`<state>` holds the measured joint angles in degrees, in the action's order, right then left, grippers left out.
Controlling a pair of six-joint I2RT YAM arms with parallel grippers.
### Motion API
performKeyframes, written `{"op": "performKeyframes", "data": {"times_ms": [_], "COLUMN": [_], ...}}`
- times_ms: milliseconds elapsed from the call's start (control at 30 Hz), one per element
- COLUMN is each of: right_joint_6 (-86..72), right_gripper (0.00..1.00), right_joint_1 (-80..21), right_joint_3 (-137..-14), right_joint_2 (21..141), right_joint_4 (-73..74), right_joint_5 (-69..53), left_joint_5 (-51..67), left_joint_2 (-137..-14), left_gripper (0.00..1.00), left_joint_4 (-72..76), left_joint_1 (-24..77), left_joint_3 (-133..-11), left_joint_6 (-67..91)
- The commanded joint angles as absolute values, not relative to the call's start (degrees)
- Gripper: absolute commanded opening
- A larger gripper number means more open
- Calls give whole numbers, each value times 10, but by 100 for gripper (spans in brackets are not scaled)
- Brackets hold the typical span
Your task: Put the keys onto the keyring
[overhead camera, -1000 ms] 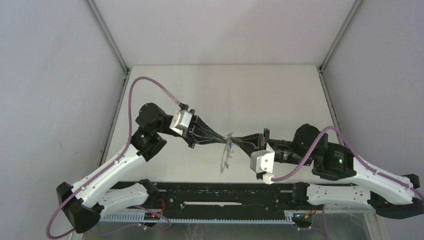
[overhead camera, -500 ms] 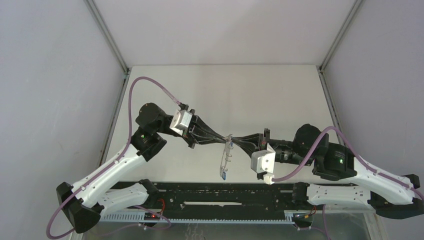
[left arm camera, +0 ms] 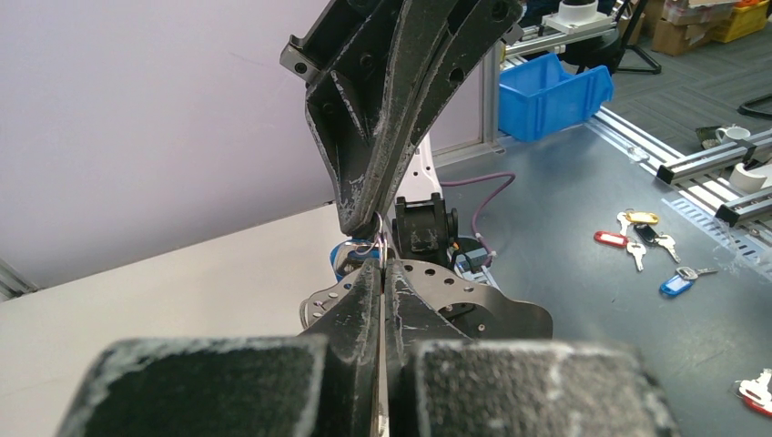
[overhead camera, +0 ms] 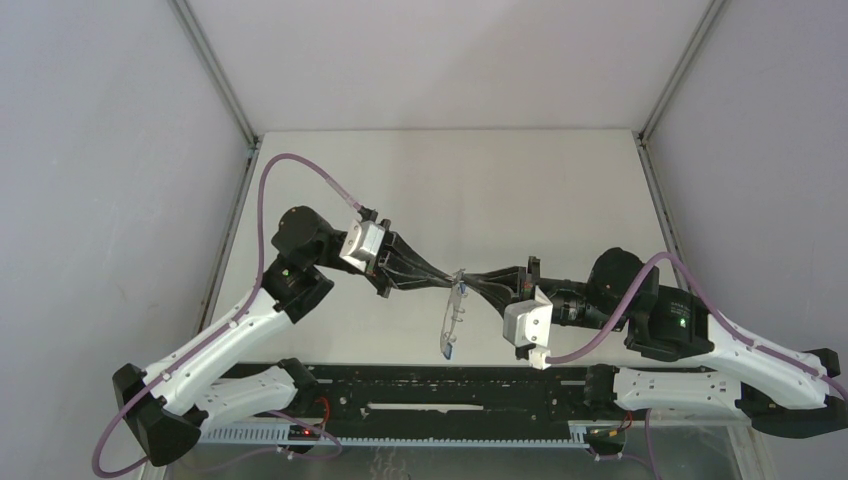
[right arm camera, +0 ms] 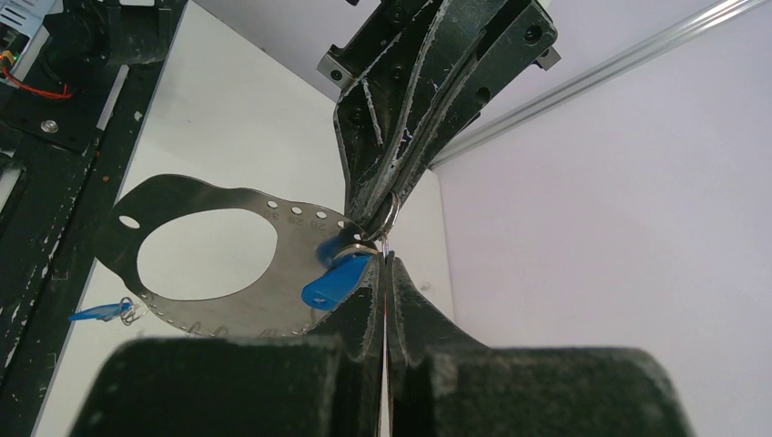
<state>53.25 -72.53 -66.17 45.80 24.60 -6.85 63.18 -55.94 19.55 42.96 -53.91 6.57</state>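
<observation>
The left arm [overhead camera: 232, 338] reaches in from the left of the keyring [overhead camera: 449, 322] and the right arm [overhead camera: 742, 357] from its right, both with elbows bent and wrists roughly level. The left gripper [overhead camera: 451, 279] and right gripper [overhead camera: 471, 284] meet tip to tip at the keyring's top edge. Each has its jaws pressed together, pinching a small wire loop on the keyring's rim, fingers pointing at each other.

Blue-tagged key [overhead camera: 447, 351] now hangs at the keyring [overhead camera: 452, 318] low end; earlier none showed there. Keyring swung slightly lower.
</observation>
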Motion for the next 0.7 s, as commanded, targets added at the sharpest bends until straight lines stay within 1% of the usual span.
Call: {"op": "performKeyframes", "data": {"times_ms": [0, 667], "right_joint_6": [533, 526], "right_gripper": [0, 0], "right_joint_1": [-729, -728], "right_joint_3": [-664, -664], "right_joint_2": [452, 461], "right_joint_4": [217, 199], "right_joint_5": [-76, -86], "left_joint_5": [629, 637], "left_joint_2": [-556, -558], "left_gripper": [0, 0], "left_joint_4": [215, 207], "left_joint_1": [433, 437], "left_joint_3": [-547, -545], "left_joint_6": [64, 54]}}
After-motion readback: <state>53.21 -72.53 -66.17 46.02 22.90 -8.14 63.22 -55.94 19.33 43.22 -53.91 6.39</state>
